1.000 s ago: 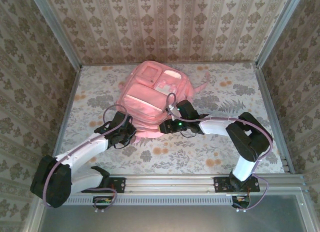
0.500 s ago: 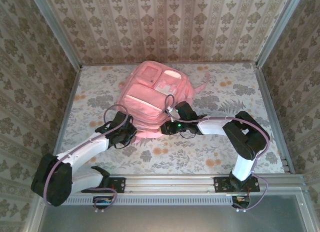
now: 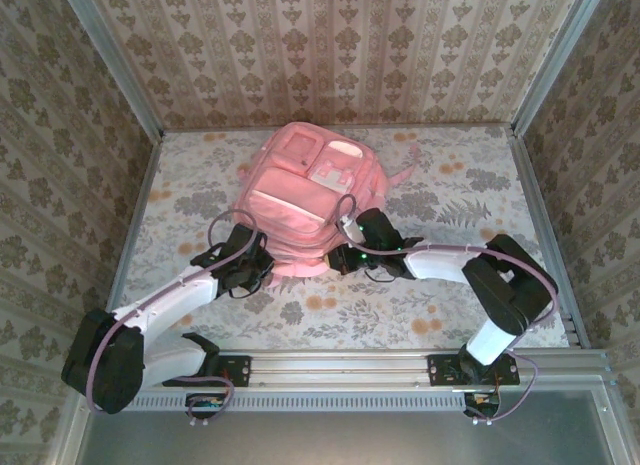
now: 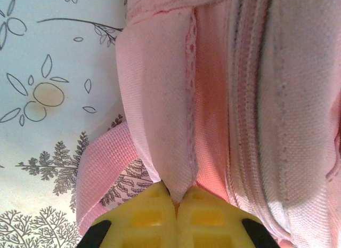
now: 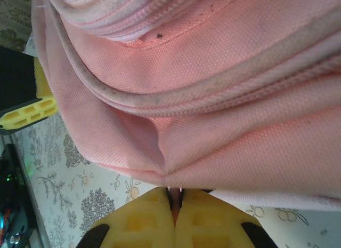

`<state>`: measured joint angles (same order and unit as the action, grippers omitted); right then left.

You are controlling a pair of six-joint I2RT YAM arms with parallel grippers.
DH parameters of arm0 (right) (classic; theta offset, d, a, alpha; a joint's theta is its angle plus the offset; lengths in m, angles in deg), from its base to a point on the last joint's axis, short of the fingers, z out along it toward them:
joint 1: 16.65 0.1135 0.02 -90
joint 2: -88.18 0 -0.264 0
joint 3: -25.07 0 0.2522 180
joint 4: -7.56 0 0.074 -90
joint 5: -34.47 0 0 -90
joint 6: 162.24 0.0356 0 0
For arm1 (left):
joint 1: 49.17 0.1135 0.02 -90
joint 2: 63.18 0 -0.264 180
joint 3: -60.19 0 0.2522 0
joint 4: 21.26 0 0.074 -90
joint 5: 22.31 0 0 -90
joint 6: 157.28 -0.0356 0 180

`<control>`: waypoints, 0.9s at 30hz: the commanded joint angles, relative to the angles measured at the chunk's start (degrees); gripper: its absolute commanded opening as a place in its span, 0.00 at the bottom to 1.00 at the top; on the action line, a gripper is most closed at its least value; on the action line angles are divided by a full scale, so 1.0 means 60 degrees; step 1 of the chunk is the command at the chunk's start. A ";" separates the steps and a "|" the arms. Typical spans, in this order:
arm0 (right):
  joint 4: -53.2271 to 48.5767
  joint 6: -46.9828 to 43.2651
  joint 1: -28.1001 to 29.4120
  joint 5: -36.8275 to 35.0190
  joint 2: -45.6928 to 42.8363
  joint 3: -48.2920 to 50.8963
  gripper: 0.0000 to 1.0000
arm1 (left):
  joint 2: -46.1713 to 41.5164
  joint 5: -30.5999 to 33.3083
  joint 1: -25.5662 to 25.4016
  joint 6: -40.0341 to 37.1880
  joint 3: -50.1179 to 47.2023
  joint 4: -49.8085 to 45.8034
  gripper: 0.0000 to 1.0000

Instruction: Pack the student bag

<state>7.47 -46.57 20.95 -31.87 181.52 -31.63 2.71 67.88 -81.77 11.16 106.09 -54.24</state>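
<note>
From above, the student bag (image 3: 305, 190) lies pockets-up on the table (image 3: 480, 185). The left gripper (image 3: 257, 270) and right gripper (image 3: 345, 257) are both at its near edge, so any pull should be even on both sides to avoid dragging the bag. At the left wrist, the yellow fingers (image 4: 152, 218) are clamped on a thin fold of pink fabric (image 4: 165, 125) beside the zipper (image 4: 242, 98), a small bite that calls for a slow pull. At the right wrist, the fingers are likewise pinched on a tuck of cloth (image 5: 160, 146), which I judge could slip if jerked.
</note>
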 commanded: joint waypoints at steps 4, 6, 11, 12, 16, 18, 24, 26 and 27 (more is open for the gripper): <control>-0.0617 -0.0031 0.0002 -0.1563 -0.0868 0.0482 0.00 | -0.0185 0.0188 -0.0032 -0.0108 0.0166 -0.0259 0.00; -0.0782 -0.0057 0.0002 -0.1908 -0.0999 0.0546 0.00 | -0.0185 0.0188 -0.0031 -0.0123 0.0185 -0.0256 0.00; -0.1280 -0.0095 -0.0002 -0.2778 -0.1051 0.0492 0.00 | -0.0147 0.0173 -0.0045 -0.0123 0.0195 -0.0274 0.00; -0.1393 -0.0087 0.0002 -0.2982 -0.1053 0.0478 0.00 | -0.0141 0.0170 -0.0045 -0.0143 0.0209 -0.0277 0.00; -0.1675 0.0106 0.0002 -0.3850 -0.1043 0.0425 0.00 | -0.0058 0.0190 -0.0075 -0.0167 0.0224 -0.0261 0.00; -0.1841 0.0246 0.0002 -0.4298 -0.1080 0.0418 0.00 | 0.0001 0.0183 -0.0087 -0.0169 0.0224 -0.0238 0.00; -0.1969 0.0357 -0.0006 -0.5084 -0.1318 0.0546 0.00 | 0.0151 0.0174 -0.0118 -0.0152 0.0188 -0.0179 0.00; -0.2004 0.0461 0.0002 -0.5324 -0.1436 0.0605 0.00 | 0.0166 0.0189 -0.0133 -0.0163 0.0196 -0.0186 0.00; -0.1930 0.0504 0.0002 -0.5374 -0.1537 0.0689 0.00 | 0.0166 0.0203 -0.0140 -0.0167 0.0195 -0.0194 0.00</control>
<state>1.26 -45.02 22.68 -51.76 174.39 -29.40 3.36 64.67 -82.97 11.18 106.37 -51.77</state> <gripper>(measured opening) 0.059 0.049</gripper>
